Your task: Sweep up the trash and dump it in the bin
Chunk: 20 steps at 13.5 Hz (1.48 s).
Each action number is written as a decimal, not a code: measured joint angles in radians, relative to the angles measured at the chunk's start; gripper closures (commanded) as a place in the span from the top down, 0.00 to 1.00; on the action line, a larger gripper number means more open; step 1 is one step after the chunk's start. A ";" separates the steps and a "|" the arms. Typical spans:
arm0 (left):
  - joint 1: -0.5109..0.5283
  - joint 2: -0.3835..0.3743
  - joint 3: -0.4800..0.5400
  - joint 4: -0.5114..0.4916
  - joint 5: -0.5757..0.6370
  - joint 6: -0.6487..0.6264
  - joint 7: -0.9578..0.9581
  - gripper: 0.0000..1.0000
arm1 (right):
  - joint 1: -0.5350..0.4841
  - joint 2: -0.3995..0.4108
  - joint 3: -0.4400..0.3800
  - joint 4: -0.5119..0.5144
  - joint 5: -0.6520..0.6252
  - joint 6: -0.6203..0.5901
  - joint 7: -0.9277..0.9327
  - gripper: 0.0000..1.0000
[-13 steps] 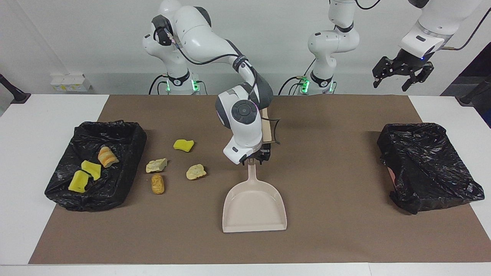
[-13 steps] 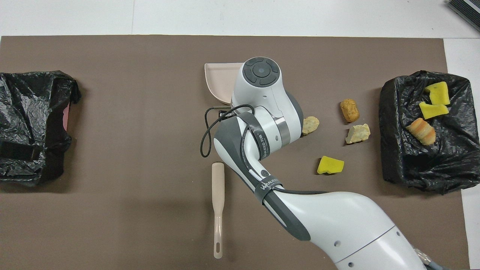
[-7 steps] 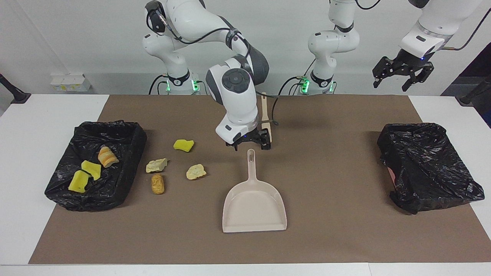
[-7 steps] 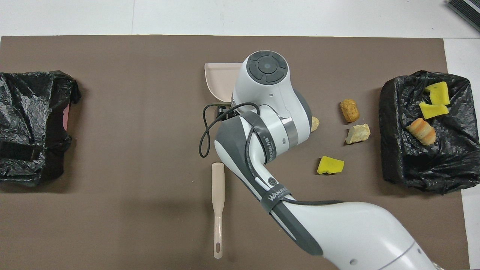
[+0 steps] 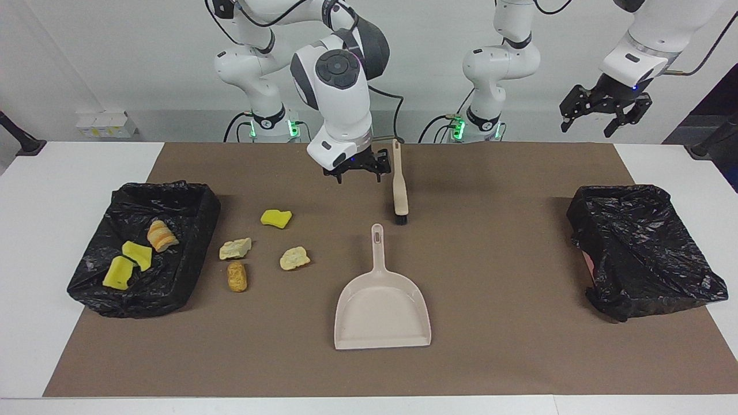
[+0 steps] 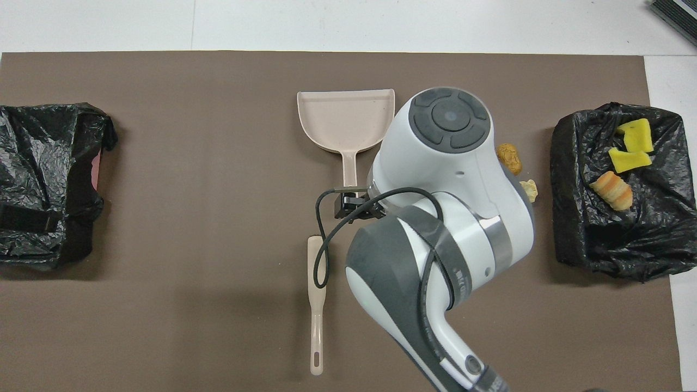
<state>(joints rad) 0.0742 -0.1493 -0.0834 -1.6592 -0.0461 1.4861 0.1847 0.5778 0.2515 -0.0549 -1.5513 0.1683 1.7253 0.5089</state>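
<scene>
Several trash scraps lie on the brown mat beside the bin at the right arm's end: a yellow sponge chunk (image 5: 276, 218), a cream lump (image 5: 235, 248), a pale golden lump (image 5: 294, 258) and a brown bread piece (image 5: 237, 276) (image 6: 509, 156). Three more scraps lie in that black-lined bin (image 5: 196, 199) (image 6: 599, 245): a bread piece (image 5: 162, 235) and two yellow chunks (image 5: 137, 253) (image 5: 118, 272). The beige dustpan (image 5: 381, 305) (image 6: 344, 120) and brush (image 5: 399, 187) (image 6: 316, 294) lie mid-mat. My right gripper (image 5: 357, 168) is open and empty, raised over the mat beside the brush handle. My left gripper (image 5: 604, 114) is open and waits high at its own end.
A second black-lined bin (image 5: 640, 248) (image 6: 43, 185) stands at the left arm's end of the mat. In the overhead view my right arm covers the sponge chunk and the golden lump and part of the cream lump (image 6: 529, 190).
My right gripper has come off the dustpan handle, opened, risen and drawn back toward the robots. The dustpan stays flat on the mat. The left arm has not moved.
</scene>
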 measured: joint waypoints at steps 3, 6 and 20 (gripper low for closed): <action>0.000 0.000 0.000 0.000 0.000 0.000 0.000 1.00 | 0.062 -0.043 0.004 -0.183 0.001 0.142 0.038 1.00; 0.000 0.000 -0.004 0.000 0.000 -0.008 0.000 1.00 | 0.184 -0.038 0.007 -0.340 0.001 0.340 0.179 1.00; -0.255 0.195 -0.053 -0.020 -0.018 0.496 -0.363 1.00 | 0.378 -0.022 0.005 -0.467 0.000 0.426 0.411 0.69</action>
<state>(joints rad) -0.1808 0.0453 -0.1367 -1.6793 -0.0638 1.9818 -0.1783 0.9562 0.2295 -0.0501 -2.0183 0.1680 2.1512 0.9201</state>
